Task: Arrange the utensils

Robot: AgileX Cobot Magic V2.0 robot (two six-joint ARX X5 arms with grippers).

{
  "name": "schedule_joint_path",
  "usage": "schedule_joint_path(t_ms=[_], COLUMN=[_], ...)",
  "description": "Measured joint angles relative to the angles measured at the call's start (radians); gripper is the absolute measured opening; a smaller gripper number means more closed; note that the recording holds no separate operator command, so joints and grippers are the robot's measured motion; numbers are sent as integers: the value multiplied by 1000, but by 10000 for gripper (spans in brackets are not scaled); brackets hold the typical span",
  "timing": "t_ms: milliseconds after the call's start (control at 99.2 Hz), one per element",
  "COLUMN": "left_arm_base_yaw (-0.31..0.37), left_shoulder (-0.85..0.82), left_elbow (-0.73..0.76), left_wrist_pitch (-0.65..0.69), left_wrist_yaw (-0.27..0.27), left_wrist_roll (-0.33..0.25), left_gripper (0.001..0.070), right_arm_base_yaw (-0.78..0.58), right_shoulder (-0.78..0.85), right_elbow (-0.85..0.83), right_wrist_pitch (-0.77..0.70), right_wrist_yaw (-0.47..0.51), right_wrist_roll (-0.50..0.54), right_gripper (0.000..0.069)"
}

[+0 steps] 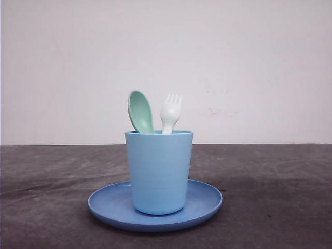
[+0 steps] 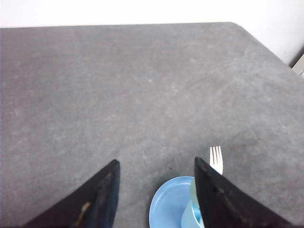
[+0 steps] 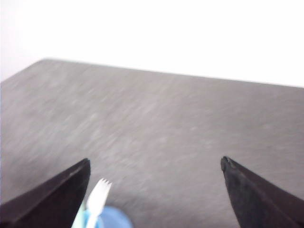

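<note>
A pale mint-green spoon (image 1: pixel 140 111) and a white fork (image 1: pixel 170 113) stand upright, heads up, in a light blue cup (image 1: pixel 158 171). The cup rests on a round blue plate (image 1: pixel 111 205) in the middle of the dark table. My left gripper (image 2: pixel 156 164) is open above the table, with the plate (image 2: pixel 168 204) between its fingers and the fork's tines (image 2: pixel 216 159) beside one finger. My right gripper (image 3: pixel 154 164) is open too, with the fork (image 3: pixel 99 194) near one finger and nothing held.
The dark grey table (image 1: pixel 270 197) stretches to a white wall (image 1: pixel 249 67) behind. The table's far edge and a rounded corner (image 2: pixel 235 24) lie beyond the left gripper.
</note>
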Motion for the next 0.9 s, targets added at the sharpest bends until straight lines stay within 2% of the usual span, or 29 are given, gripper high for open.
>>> schedule_joint_path(t_ms=[71,121,161,222,242,262,292,333,464,897], left_arm_base_yaw=[0,0,0,0,0,0,0,0,0,0], left_shoulder=[-2,-2,-2,-2,-2,-2,-2,-2,-2,-2], left_elbow=[0,0,0,0,0,0,0,0,0,0], left_wrist_pitch=[1,2,4,10,10,10,10,11,20,23], left_wrist_yaw=[0,0,0,0,0,0,0,0,0,0], left_wrist_roll=[0,0,0,0,0,0,-3,-3,-3,-3], left_gripper=[296,296,296,267,222,171,113,68,27,25], right_arm_base_yaw=[0,0,0,0,0,0,0,0,0,0], right_shoulder=[-19,-21,-21,-20,-19,-18,-18,-18,-11,-8], right_elbow=[0,0,0,0,0,0,0,0,0,0], right_wrist_pitch=[-15,-23,-30,-39,-42,-44,-46,-48,-48,-43], right_wrist_yaw=[25,35,36,36,36,36,36,36,35,35], right_wrist_roll=[-2,-4,-5,-7,-8,-10,-11,-13,-14,-14], right_gripper=[548,500,416,239,167,124,79,44,8,4])
